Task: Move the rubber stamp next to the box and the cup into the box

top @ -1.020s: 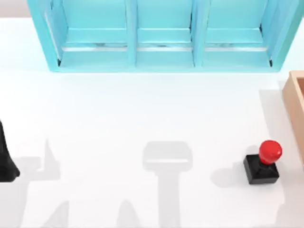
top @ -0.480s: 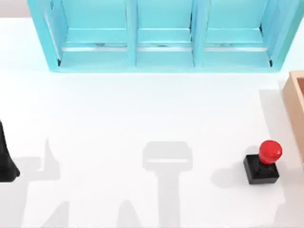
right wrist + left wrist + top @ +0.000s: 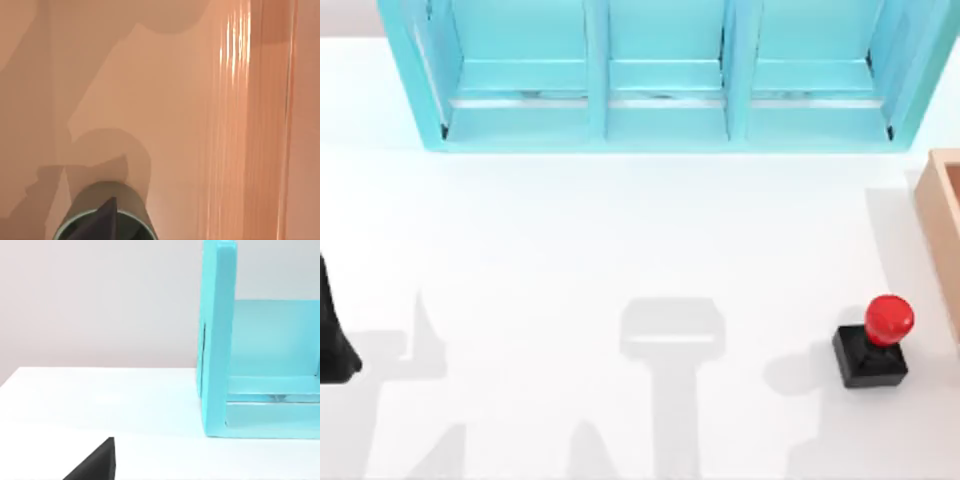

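Lower right of the top view: the rubber stamp (image 3: 873, 345) stands on the white counter (image 3: 620, 230) just beside the box (image 3: 942, 215). In the right wrist view, the cup (image 3: 107, 215) is over the box floor, the right claw's grip impossible to read. The left arm (image 3: 332, 330) is parked at the left edge.

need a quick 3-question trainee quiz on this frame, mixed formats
1. True or false: the black-based, red-knobbed rubber stamp stands upright on the white table.
2. Where is the tan-peach wooden box? A) top view's left edge B) top view's right edge C) inside the turquoise shelf unit
3. In the right wrist view, the dark olive-green cup is seen against the box's ____ colour.

Key: 1 true; 2 B; 3 peach
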`<control>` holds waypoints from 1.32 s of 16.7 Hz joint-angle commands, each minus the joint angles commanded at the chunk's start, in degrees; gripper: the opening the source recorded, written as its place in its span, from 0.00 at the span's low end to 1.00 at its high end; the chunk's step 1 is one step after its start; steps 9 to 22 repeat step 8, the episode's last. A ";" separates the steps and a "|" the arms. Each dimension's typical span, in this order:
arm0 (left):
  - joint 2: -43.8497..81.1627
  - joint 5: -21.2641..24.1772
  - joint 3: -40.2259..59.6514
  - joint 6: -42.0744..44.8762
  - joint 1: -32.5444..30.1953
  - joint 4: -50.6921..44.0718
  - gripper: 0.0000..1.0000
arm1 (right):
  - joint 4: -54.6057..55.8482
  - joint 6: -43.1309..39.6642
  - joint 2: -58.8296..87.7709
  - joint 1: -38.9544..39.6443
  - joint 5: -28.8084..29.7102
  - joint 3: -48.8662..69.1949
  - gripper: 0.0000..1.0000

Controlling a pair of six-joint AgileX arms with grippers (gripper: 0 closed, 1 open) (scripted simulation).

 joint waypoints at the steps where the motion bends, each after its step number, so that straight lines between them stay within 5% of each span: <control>1: 0.00 0.00 0.00 0.00 0.00 0.00 1.00 | -3.22 0.19 -0.33 0.33 0.42 1.07 1.00; 6: 0.00 0.00 0.00 0.00 0.00 0.00 1.00 | -14.44 0.71 -1.53 0.31 4.07 0.94 1.00; 22: 0.00 0.00 0.00 0.00 0.00 0.00 1.00 | -14.95 0.78 -1.73 0.27 4.39 0.61 1.00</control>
